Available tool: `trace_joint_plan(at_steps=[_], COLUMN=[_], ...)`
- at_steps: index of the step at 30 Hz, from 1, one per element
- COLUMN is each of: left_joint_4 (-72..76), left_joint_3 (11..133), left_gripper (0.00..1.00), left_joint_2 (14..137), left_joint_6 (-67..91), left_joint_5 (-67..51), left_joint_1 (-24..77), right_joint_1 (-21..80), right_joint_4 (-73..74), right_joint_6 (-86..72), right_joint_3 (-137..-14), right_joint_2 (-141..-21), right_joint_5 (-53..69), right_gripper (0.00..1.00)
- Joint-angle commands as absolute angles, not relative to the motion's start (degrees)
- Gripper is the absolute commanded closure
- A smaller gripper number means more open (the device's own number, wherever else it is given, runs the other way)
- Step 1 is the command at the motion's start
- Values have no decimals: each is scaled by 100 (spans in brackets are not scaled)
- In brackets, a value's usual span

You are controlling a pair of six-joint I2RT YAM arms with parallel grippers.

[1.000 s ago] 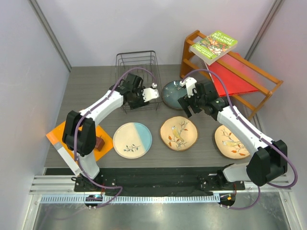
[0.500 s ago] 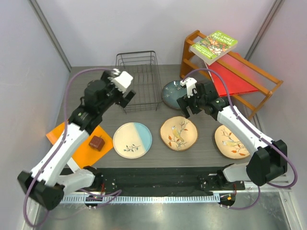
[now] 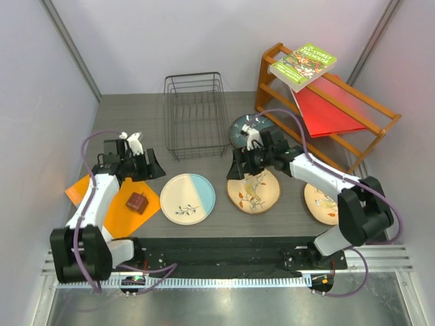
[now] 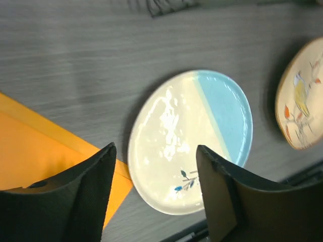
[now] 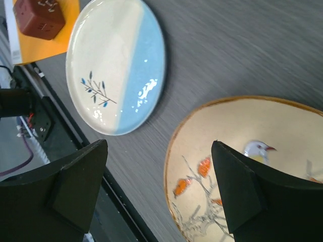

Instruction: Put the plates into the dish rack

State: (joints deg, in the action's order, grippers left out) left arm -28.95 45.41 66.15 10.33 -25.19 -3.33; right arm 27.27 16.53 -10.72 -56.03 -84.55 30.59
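The dish rack (image 3: 196, 114) stands at the far side of the table (image 3: 129, 122), left of the orange wooden shelf (image 3: 270, 53), and all four plates lie flat on the tabletop outside it. The cream and light-blue plate (image 3: 187, 198) sits at the near side, left of centre. The middle bird plate (image 3: 262, 197) lies just to its right without touching it, and the right bird plate (image 3: 319, 204) lies further right, partly under the right arm. The dark speckled plate (image 3: 236, 132) lies farther back, between the rack's near right corner and the shelf (the arm and its cable cover much of it). The left gripper (image 3: 151, 166) hangs over bare table just left of the cream and light-blue plate, jaws spread wide with nothing between the fingers (image 4: 86, 196). The right gripper (image 3: 243, 168) is above the far left edge of the middle bird plate, jaws also wide apart and holding nothing; the fingers (image 5: 75, 186) do not touch the plate. At the near left lies an orange mat (image 3: 115, 207) with a small brown block (image 3: 137, 202) on it. A green book (image 3: 302, 66) rests on top of the shelf.
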Motion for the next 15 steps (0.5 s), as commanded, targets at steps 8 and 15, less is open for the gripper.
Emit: trace_joint_plan(at_steps=[8, 15], left_joint_4=[-2759, -3041], left_joint_3=[4623, 4957], left_gripper=[44, 45], left_joint_2=[8032, 8604], left_joint_6=[888, 826], left_joint_5=[-3744, -3253], left_joint_1=[-527, -536], right_joint_1=[3357, 3586], right_joint_4=[27, 26], right_joint_6=[-1837, -1793], right_joint_3=[-6205, -6416], right_joint_2=[-9632, -10107], right_joint_5=[3604, 3463], right_gripper=[12, 12])
